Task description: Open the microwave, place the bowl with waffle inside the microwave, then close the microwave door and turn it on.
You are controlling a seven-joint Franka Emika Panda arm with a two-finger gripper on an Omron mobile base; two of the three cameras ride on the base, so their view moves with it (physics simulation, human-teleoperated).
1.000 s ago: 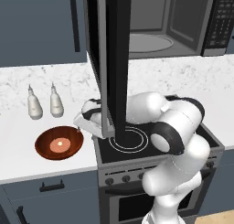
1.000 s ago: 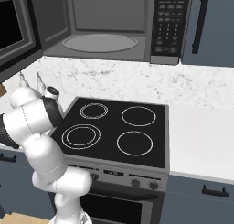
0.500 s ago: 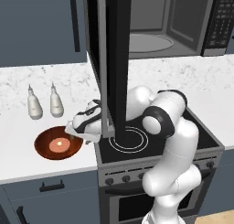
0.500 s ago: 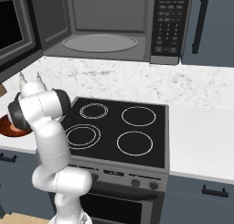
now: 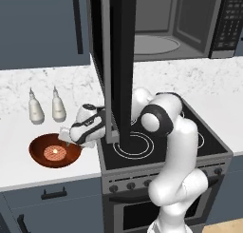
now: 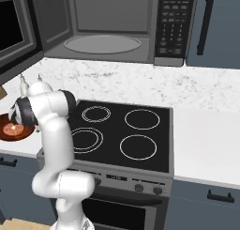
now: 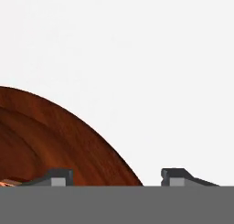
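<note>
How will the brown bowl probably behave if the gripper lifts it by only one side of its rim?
The bowl looks glossy, so the fingers straddling its rim may slip. It is shallow and wide, so a one-sided lift would probably tilt it. The loose waffle could then slide.

A white marbled counter [image 5: 28, 175] is seen to the left of the stovetop [image 5: 190, 132], and it is carried on along the back wall and to the stovetop's right [image 6: 206, 149]. On the left stretch a reddish-brown bowl [image 5: 40, 149] is set near the front edge, just beside the stovetop. A small gridded waffle [image 5: 55, 154] is held inside the bowl. Behind the bowl, nearer the wall, two pale bottles [image 5: 34, 109] [image 5: 58, 106] are stood upright side by side, apart from the bowl. In the hand view, the bowl's curved rim [image 7: 68, 141] is shown against the plain white counter [image 7: 160, 58].
</note>
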